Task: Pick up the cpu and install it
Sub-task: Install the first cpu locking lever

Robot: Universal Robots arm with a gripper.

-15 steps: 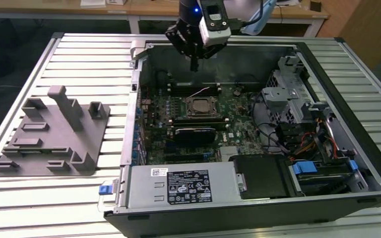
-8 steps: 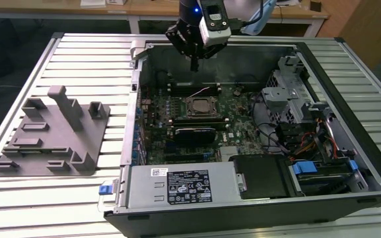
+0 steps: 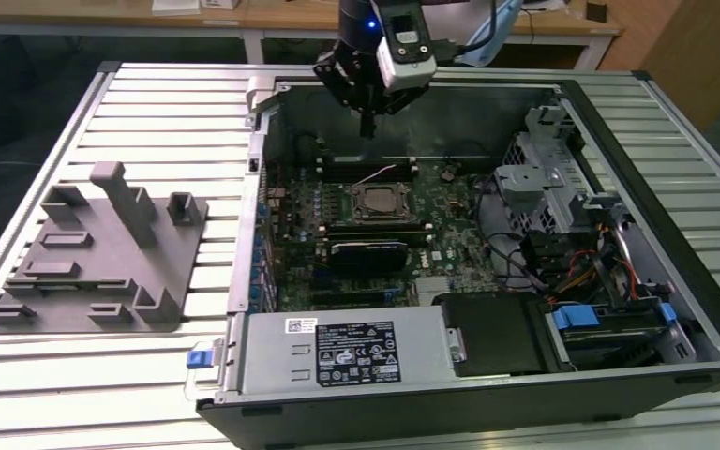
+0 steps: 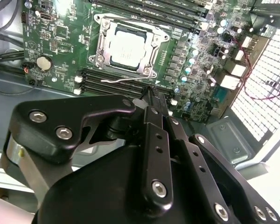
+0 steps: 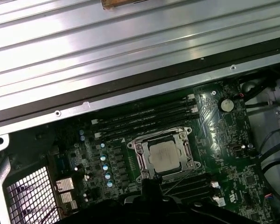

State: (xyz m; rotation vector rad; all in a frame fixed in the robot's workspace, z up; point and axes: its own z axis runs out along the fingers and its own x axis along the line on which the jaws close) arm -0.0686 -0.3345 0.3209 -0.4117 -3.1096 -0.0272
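Where the slatted table (image 3: pixel 147 103) runs out to the exterior view's left of the open computer case (image 3: pixel 486 412), the gray holder block (image 3: pixel 97 258) lies flat on the slats, well apart from the case wall. Moving across into the case, the green motherboard (image 3: pixel 454 211) lies on the case floor, and there is the cpu (image 3: pixel 377 200): it sits inside the socket (image 4: pixel 100 46) near the middle of the case, silvery top facing up and the metal frame around it on all four sides. Both wrist views show it square in that frame (image 4: pixel 127 48) (image 5: pixel 163 155), with dark memory slots running along either side. Over the case hangs the gripper (image 3: pixel 367 129), held above the board towards the case's far wall and apart from the cpu. Its fingers are drawn together into one narrow tip, which the second wrist view shows clearly (image 4: pixel 152 91). At the case's near wall sits the gray power supply (image 3: pixel 341 352), and on the case's side towards the exterior view's right stands the metal drive cage (image 3: pixel 542 178), with a bundle of coloured cables just beside it.
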